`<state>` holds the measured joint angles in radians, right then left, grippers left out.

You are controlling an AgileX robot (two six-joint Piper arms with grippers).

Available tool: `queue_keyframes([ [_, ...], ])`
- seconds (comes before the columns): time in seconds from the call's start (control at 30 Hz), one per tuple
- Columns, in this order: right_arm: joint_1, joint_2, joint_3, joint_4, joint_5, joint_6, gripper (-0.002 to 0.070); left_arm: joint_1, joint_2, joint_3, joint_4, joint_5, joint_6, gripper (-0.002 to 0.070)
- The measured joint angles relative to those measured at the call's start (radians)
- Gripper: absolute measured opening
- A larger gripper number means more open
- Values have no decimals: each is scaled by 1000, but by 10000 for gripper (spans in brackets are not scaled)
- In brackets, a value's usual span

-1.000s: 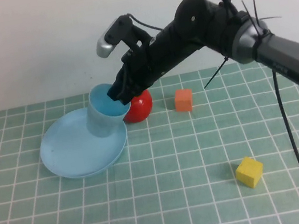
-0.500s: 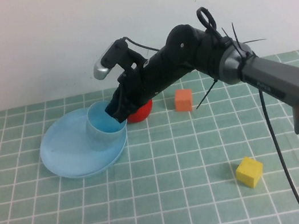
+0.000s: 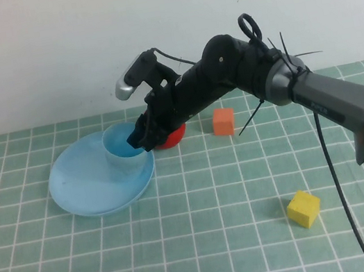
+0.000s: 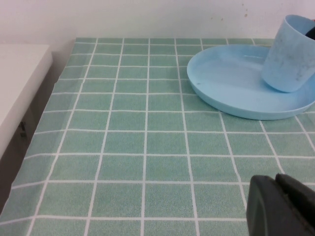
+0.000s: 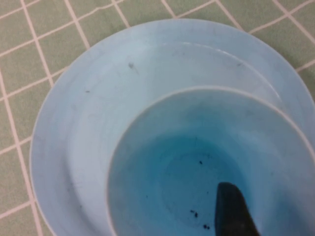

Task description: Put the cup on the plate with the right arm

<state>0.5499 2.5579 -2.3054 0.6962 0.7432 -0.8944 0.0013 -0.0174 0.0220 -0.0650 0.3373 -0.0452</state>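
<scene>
We've got the cup (image 3: 126,154) tilted on the plate (image 3: 81,185), toward the plate's apple-side rim. Right pincer (image 3: 139,138) sits at the cup's mouth, one finger (image 5: 231,209) dipping inside the cup. We can't tell if it's parted or clamped on the wall. Cup's long axis is tilted, so we judge the exit should go up along it (apple (image 3: 171,136) is just right of the cup). Left pincer (image 4: 283,206) is parked well apart from the plate, state unclear.
</scene>
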Motion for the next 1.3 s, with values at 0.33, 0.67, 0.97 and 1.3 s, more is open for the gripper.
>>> queue_keyframes([
  [0.33,0,2,-48,-2,25,0,333,0,0,0,0,0,0,-3],
  [0.67,-4,2,-338,-2,239,44,333,0,0,0,0,0,0,-3],
  [0.97,-132,-76,-447,-4,494,158,129,0,0,0,0,0,0,-3],
  [1.3,-210,-412,-452,-126,494,247,4,0,0,0,0,0,0,-3],
])
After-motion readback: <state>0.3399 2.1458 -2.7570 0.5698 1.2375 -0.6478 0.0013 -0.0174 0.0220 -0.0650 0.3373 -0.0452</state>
